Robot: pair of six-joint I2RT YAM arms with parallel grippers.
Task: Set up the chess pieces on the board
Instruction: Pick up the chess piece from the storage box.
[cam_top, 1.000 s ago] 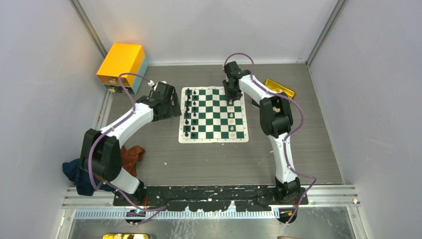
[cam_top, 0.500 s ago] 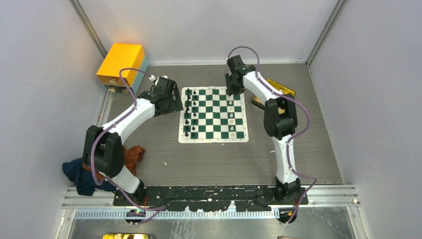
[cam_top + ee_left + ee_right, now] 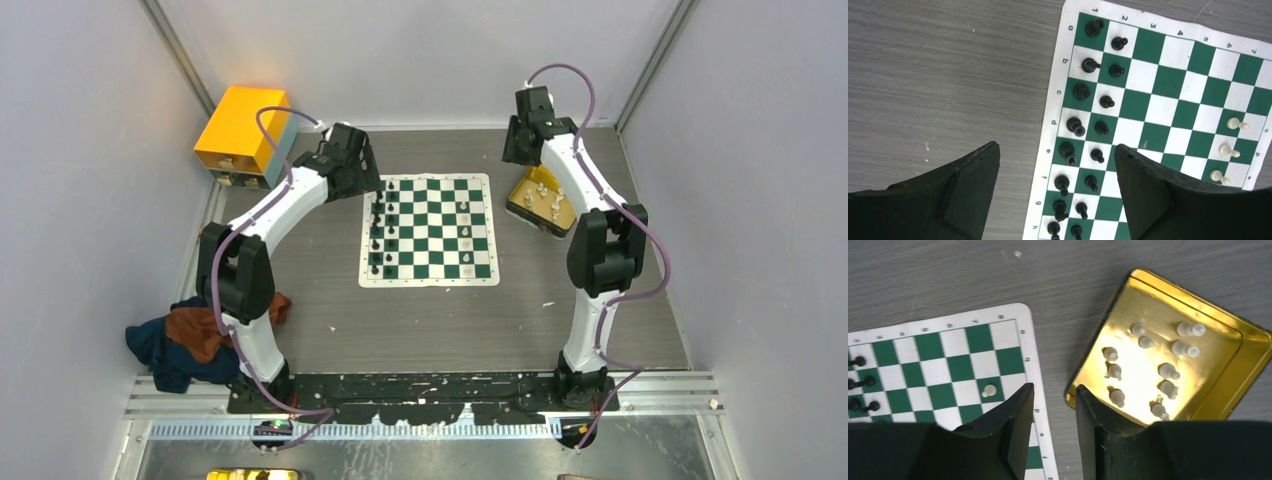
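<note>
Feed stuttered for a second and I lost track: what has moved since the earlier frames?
The right gripper lifted off the far right side of the board and swung right, toward the yellow tray of white pieces, jaws open and empty. The left gripper slid toward the board's far left corner, open. The board and black pieces did not shift.

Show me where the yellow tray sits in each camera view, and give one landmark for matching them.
Top external: the yellow tray lies just right of the board, beside its far right corner.
Left wrist: not in view.
Right wrist: the yellow tray fills the right half, with white pieces inside.
Shared landmark: the board, at upper right in the left wrist view and at lower left in the right wrist view.
</note>
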